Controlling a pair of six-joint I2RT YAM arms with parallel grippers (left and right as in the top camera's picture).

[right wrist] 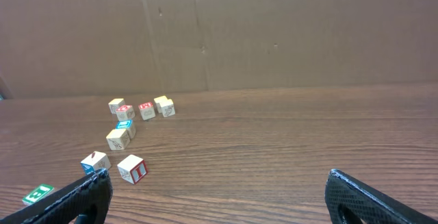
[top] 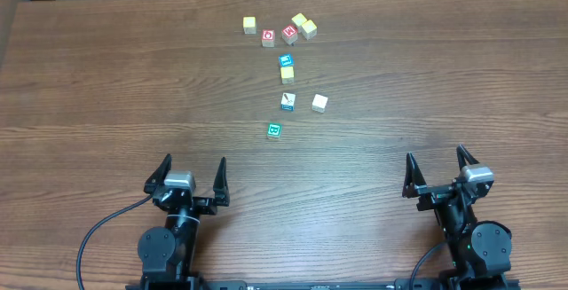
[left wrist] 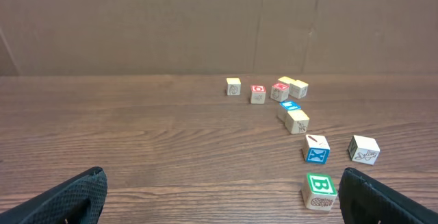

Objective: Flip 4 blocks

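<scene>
writing: green block (left wrist: 319, 185) reads B; white block (left wrist: 316, 149) side reads X | room: open table (top: 311, 175) wood lower centre, below blocks | left gripper (top: 192, 173), right gripper (top: 437, 162): jaws apart, empty

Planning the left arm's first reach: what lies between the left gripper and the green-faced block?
Nothing: only bare table separates the left gripper from the green-faced block, as the overhead view shows.

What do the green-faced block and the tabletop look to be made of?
Green-faced block: probably wood, with pale unpainted sides and a printed green letter face. Tabletop: brown wood-grain pattern with low sheen; whether it is solid wood, veneer or laminate cannot be told.
</scene>
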